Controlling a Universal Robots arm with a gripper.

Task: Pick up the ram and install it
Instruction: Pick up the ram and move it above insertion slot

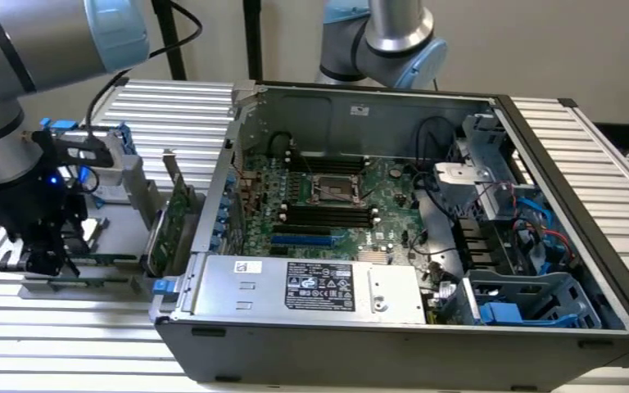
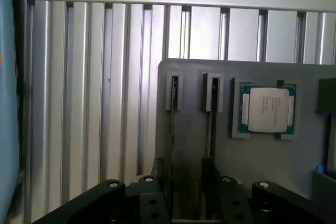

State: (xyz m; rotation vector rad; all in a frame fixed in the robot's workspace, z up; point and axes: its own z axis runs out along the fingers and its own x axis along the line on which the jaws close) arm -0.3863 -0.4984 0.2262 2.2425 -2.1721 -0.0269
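Wrist view | ram (image 2: 174, 94): 2 sticks edge-on in gray holder (image 2: 190, 74) | processor chip (image 2: 268, 109): 1 | jaws: spread, empty

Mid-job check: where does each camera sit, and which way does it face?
Exterior view: off the arm, raised, looking down into the open computer case; the arm and its gripper show at the exterior view's left.
Wrist view: on the wrist, looking down past the gripper at the grey holder with ram sticks and processor.
Shared: gripper, holder, slatted table.
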